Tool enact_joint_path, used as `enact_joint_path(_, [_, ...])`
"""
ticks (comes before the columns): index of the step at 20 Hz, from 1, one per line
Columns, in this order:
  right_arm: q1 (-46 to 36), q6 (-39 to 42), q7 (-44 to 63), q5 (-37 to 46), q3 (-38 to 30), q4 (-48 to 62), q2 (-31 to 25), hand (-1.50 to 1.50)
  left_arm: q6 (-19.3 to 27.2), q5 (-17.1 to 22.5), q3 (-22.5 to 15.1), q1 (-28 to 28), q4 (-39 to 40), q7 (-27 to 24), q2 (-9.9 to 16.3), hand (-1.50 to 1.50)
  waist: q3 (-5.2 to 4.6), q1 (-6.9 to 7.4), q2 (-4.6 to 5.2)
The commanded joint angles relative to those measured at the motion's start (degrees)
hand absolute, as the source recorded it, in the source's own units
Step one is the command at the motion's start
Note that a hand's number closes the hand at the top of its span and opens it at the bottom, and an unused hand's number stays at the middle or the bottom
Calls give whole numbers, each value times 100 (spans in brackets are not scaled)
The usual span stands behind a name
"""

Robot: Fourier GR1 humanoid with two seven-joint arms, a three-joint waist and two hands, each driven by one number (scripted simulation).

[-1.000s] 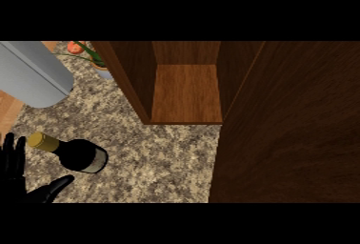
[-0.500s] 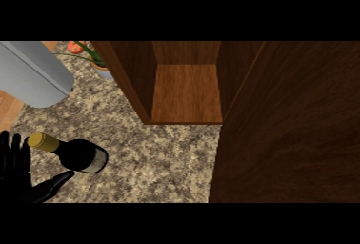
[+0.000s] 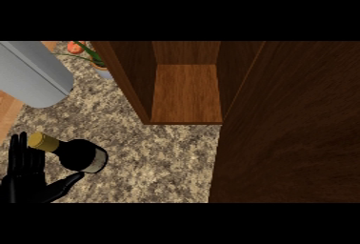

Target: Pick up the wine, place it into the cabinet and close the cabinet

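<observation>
1. At the lower left of the frame the left hand (image 3: 29,172) was open, its fingers straight and pointing up and its thumb stretched out to the right. It grasped nothing. The right hand did not show in the view.
2. Just beside this hand stood the wine bottle (image 3: 76,153), dark, with a gold cap at its upper left end. The fingers were next to the cap and the thumb tip lay just under the bottle's body. I could not tell if they touched it.
3. Under the bottle was the speckled stone counter (image 3: 162,157).
4. Higher, in the middle of the frame, the wooden cabinet (image 3: 184,93) stood open with a bare shelf inside. Its dark door (image 3: 295,128) filled the right side of the frame.
5. At the upper left were a grey cylinder-like object (image 3: 35,71) and a small plant with an orange flower (image 3: 88,52).
6. I judge that the step in hand was the pick-up, not yet done. The next move called for the fingers to curl round the bottle before lifting it toward the shelf.
7. No brand, label text or other writing could be read anywhere.
</observation>
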Motion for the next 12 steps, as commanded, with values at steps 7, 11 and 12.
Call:
enact_joint_path(7, [-148, 145, 483, -728, -736, -740, -304, -150, -137, -20, 183, -579, 1193, -529, 84, -150, 0, -12, 7])
enact_joint_path(11, [-156, 19, 396, -252, -297, -668, -66, -150, -368, -91, 58, -212, 1292, -916, -49, -150, 0, 12, 1])
enact_joint_path(12, [-367, -55, 554, -289, -294, -577, -38, -150, -131, -125, 23, -420, 1081, -626, -19, -150, 1, 17, 1])
